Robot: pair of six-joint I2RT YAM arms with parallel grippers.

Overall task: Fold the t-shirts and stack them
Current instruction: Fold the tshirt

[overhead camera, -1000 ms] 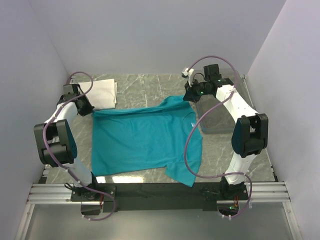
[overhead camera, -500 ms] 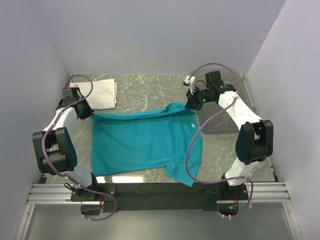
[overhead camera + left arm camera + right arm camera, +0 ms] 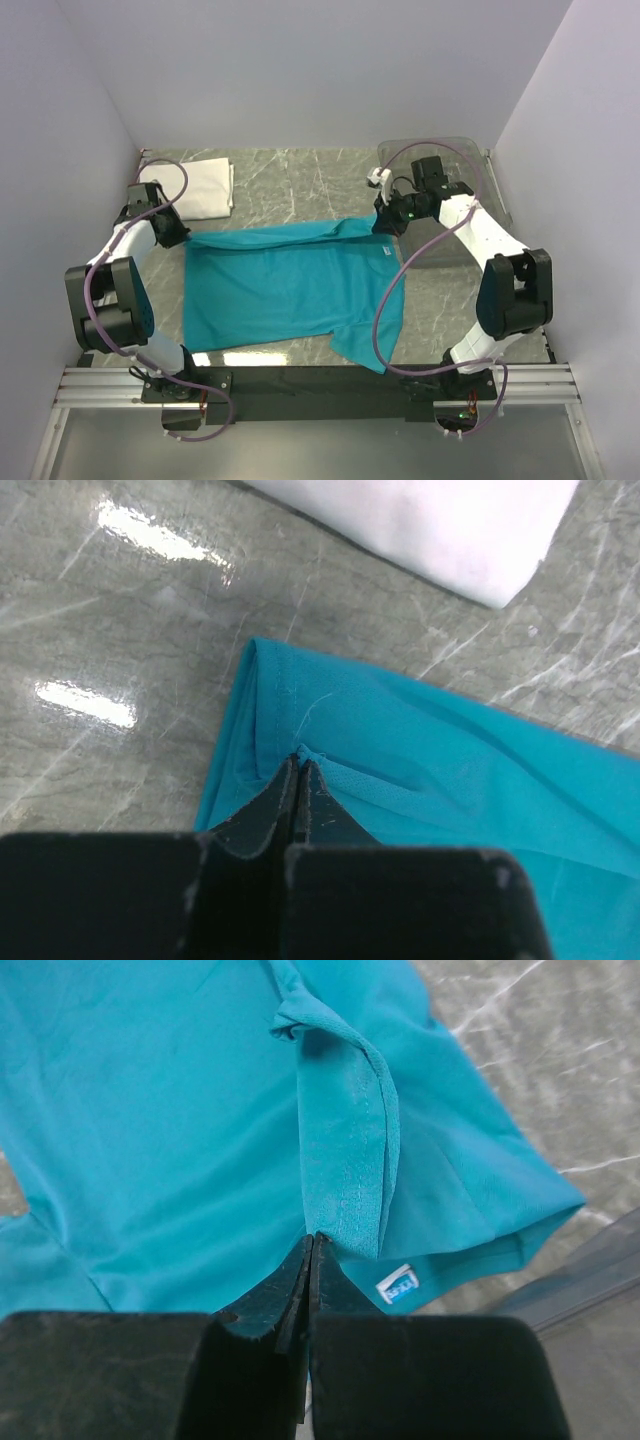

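The teal-blue t-shirt (image 3: 290,285) lies spread on the marble table with its far edge lifted and rolling toward me. My left gripper (image 3: 182,233) is shut on its far left corner (image 3: 300,752). My right gripper (image 3: 385,222) is shut on the far right edge (image 3: 335,1230), beside the neck label (image 3: 400,1284). The white t-shirt (image 3: 195,186) lies folded at the back left, and its corner (image 3: 450,530) shows past the teal cloth in the left wrist view.
A clear plastic bin (image 3: 455,205) stands at the back right, under and behind the right arm. White walls close the table in on three sides. A black rail (image 3: 320,380) runs along the near edge.
Both grippers have drawn toward me, dragging the teal t-shirt's far edge over the body of the shirt. The fold now lies nearer the shirt's middle.
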